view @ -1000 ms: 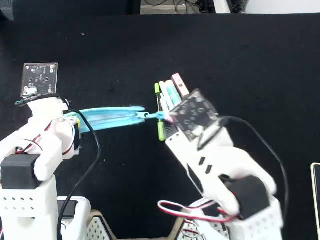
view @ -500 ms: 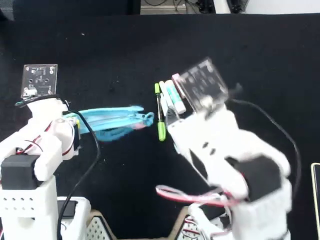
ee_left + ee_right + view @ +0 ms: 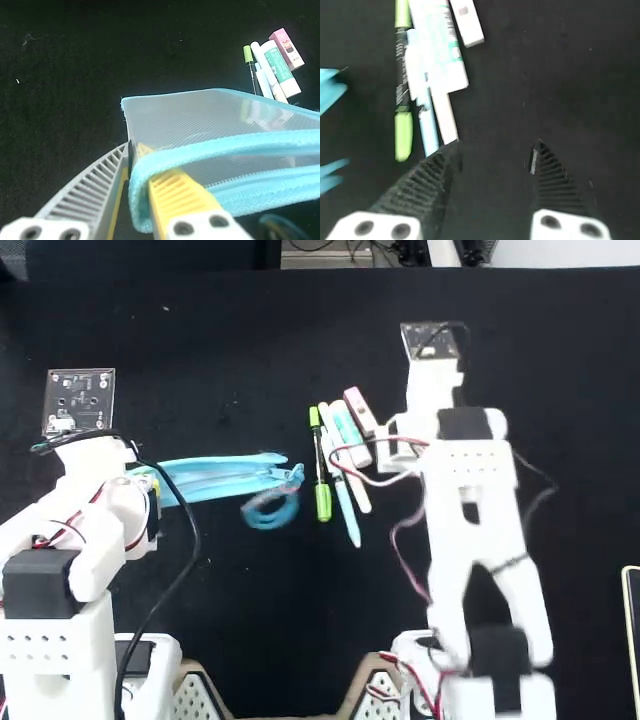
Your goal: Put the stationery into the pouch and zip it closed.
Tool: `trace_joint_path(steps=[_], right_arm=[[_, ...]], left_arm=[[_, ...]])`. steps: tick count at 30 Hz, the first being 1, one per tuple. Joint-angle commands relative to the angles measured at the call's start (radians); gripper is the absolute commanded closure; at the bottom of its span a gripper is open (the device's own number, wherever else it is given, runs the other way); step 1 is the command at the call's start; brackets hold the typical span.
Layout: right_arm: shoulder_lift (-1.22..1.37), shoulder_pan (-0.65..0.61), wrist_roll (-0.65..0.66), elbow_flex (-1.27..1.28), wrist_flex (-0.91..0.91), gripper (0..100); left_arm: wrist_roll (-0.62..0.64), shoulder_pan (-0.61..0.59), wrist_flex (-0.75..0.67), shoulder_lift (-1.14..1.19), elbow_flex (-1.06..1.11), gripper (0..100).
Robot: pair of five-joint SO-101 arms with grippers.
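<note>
- Left gripper (image 3: 134, 170), yellow-padded: clenched on the left end of the light-blue mesh zip pouch (image 3: 215, 480).
- Pouch: stretched rightward from that hold. A blue cord loop (image 3: 268, 510) is seen at its right end, by the zip.
- Stationery cluster (image 3: 340, 455): laid on the black worktop (image 3: 200, 330) just right of the pouch, apart from it. The green marker (image 3: 320, 475) is nearest the pouch, the pink eraser (image 3: 360, 408) farthest.
- Right gripper (image 3: 495, 150): released, nothing between the jaws. It is set on the cluster's far side from the pouch, one fingertip close by a white pen's end.
- Step judged: first pick-up. One piece should be taken alone, crosswise at mid-barrel, the outermost first, so neighbours are not dragged.
- The pouch mouth cannot be confirmed as open.
</note>
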Motion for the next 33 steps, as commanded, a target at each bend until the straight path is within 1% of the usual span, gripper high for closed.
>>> trace_joint_path(steps=[1,4,6,10,14,21,24,26,28,33], right_arm=[[0.090,0.021,-0.006,-0.007,-0.210,78.3],[0.188,0.021,-0.006,-0.077,-0.319,78.3],[0.271,0.017,-0.012,-0.156,-0.347,78.3],[0.446,-0.021,-0.012,-0.341,-0.344,78.3],[0.590,-0.051,-0.006,-0.464,-0.348,78.3],[0.797,-0.055,-0.003,-0.625,-0.351,78.3],[0.875,-0.049,0.046,-0.690,-0.350,78.3],[0.911,-0.049,0.078,-0.713,-0.342,78.3],[0.912,-0.049,0.083,-0.731,-0.316,78.3],[0.852,-0.052,0.086,-0.748,-0.227,78.3]], left_arm=[[0.006,0.002,-0.012,0.009,-0.002,97],[0.006,0.002,-0.012,0.009,-0.002,97],[0.005,0.002,-0.012,0.009,-0.002,97],[0.005,0.002,-0.012,0.009,-0.001,97],[0.005,0.002,-0.012,0.009,-0.001,97],[0.005,0.002,-0.012,0.009,-0.001,97],[0.005,0.002,-0.012,0.009,-0.001,97],[0.005,0.002,-0.012,0.009,-0.001,97],[0.005,0.002,-0.012,0.009,-0.001,97],[0.005,0.002,-0.014,0.009,0.008,97]])
